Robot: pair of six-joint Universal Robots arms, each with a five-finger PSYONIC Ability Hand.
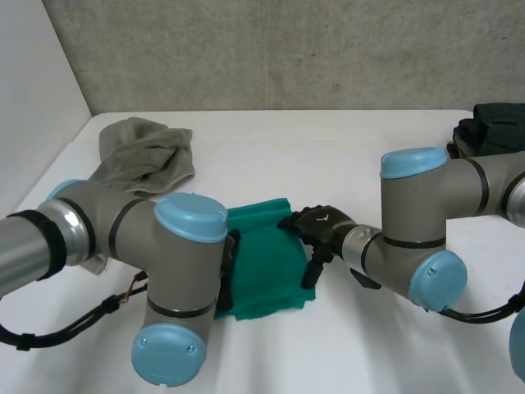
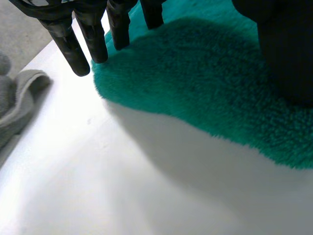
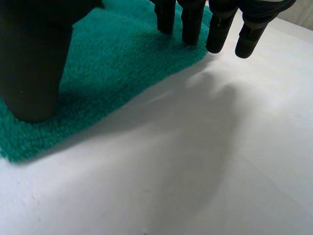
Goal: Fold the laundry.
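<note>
Scene: a white table (image 1: pixel 344 156), seen from a few steps off, with both arms bent in over one green towel (image 1: pixel 267 267) lying flat near the front middle.

Left hand (image 2: pixel 68 44): fingers straight and spread, tips at the towel's edge on its own side, thumb (image 2: pixel 288 49) set down on the pile. It is not clasping anything.

Right hand (image 1: pixel 318 230): at the opposite edge. Its fingers (image 3: pixel 190 24) are straight over the towel's border and its thumb (image 3: pixel 34 63) stands on the cloth. It is loose and grips nothing.

Waiting laundry: a rumpled grey cloth (image 1: pixel 146 156) at the far left of the table and a dark pile (image 1: pixel 496 127) at the far right, both well apart from the towel.

Step in hand: apparently the hands are being set on the two sides of the towel, either to smooth it or to take hold for a fold. Which of the two cannot be told.

Next move: probably each hand must slip its fingers under its edge and pinch against the thumb, then both lift evenly, so one side carries over onto the other without bunching.
</note>
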